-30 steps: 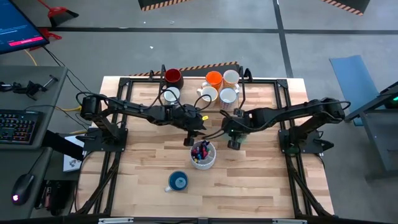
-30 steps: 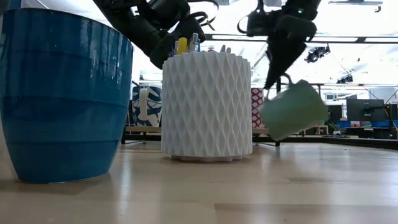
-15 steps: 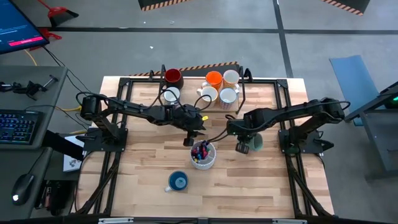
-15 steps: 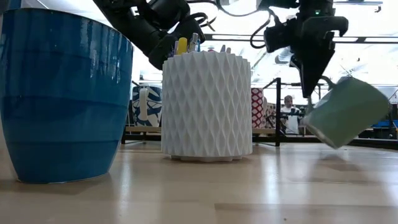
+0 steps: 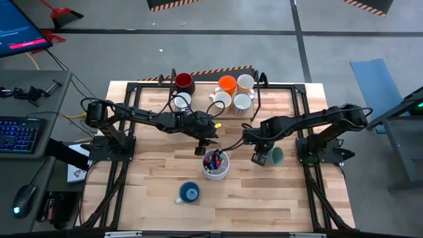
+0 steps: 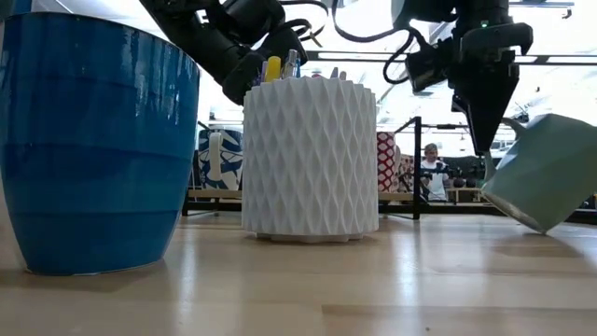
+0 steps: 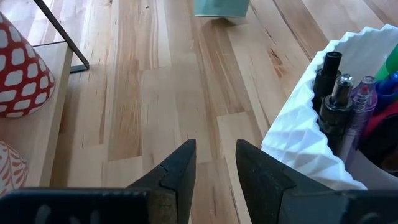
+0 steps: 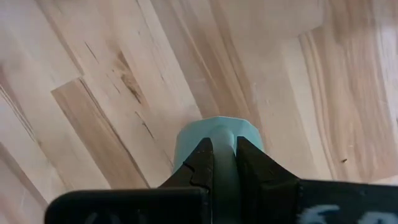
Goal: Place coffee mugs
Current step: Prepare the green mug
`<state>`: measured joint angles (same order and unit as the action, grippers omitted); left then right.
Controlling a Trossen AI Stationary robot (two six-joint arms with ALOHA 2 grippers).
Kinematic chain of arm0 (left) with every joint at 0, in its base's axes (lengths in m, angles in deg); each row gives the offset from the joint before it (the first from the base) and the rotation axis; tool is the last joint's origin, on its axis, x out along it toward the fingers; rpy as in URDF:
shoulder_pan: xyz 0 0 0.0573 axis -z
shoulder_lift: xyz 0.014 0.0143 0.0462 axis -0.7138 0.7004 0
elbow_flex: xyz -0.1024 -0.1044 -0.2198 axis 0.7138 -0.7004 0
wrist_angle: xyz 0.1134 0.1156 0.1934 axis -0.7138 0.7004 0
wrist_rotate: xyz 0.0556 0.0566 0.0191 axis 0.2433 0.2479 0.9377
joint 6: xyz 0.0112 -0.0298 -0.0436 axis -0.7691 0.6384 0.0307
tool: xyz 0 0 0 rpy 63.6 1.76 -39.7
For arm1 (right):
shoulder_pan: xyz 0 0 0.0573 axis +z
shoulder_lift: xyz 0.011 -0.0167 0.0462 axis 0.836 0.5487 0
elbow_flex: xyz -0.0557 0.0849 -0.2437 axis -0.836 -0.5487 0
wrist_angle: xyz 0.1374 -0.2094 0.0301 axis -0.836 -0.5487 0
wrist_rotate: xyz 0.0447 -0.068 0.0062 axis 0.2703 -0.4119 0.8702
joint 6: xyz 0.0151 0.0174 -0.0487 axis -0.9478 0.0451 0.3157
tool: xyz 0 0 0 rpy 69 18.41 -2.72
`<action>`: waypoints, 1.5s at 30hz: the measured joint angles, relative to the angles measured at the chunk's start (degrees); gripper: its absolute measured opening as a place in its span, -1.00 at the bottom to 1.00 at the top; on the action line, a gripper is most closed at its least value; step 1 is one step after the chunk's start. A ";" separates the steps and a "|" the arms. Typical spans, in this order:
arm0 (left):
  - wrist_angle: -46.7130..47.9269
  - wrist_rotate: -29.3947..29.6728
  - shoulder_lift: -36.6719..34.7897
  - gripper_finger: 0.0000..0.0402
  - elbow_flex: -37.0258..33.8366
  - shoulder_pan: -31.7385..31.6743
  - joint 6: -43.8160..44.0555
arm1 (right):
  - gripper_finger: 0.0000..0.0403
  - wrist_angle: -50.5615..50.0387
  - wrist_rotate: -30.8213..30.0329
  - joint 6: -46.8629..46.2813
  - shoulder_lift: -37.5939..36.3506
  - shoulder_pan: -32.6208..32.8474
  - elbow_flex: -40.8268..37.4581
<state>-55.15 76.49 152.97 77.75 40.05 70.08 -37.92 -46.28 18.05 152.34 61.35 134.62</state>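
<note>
Nearest the front edge of the surface [image 5: 264,192]: blue mug [image 5: 189,192], upright, handle toward the left arm's side, well apart from both arms. Looks already set down in its spot.

Next back, mid-surface: white pen cup [image 5: 216,165] w/ pens, not a task item. Left end effector [image 5: 200,149] hangs just beside its rim, fingers [image 7: 180,168] narrowly apart w/ nothing between them. Left arm seems to be waiting.

Beside the pen cup toward the right arm: right end effector [image 5: 259,157] clamped on the green mug [image 5: 273,156], gripping at the handle/rim, as the right wrist view shows the fingers [image 8: 202,163] pinching a thin teal part. In the low view the mug [image 6: 546,173] is tilted and its lowest edge sits at or just above the wood; cannot tell if touching. Tilt prob. comes from the one-sided grip, since the body swings under the pinch. Judgement: placement step in progress; mug needs levelling so its base lands flat before release, else it may tip or roll.

Far edge: remaining mugs grouped together, i.e. red mug [image 5: 183,81], orange mug [image 5: 227,84], four white/cream mugs [image 5: 232,100], awaiting pickup. So 1 placed, 1 in hand, 6 to go.
</note>
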 joint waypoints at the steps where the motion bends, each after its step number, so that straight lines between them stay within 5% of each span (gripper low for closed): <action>1: 0.00 0.01 0.00 -0.48 0.00 0.00 0.00 | -0.94 -0.02 0.10 -0.02 0.00 0.02 -0.06; 31: 3.68 0.01 -0.02 -0.48 0.02 0.04 0.17 | -0.86 10.55 -4.31 4.46 5.14 -0.05 -0.54; 45: 3.82 0.01 -0.02 -0.48 0.02 0.04 0.11 | -0.46 15.96 -6.76 9.55 4.74 -1.31 0.01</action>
<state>-51.32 76.50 152.95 77.77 40.09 70.19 -21.96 -53.04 27.61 157.08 60.04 134.63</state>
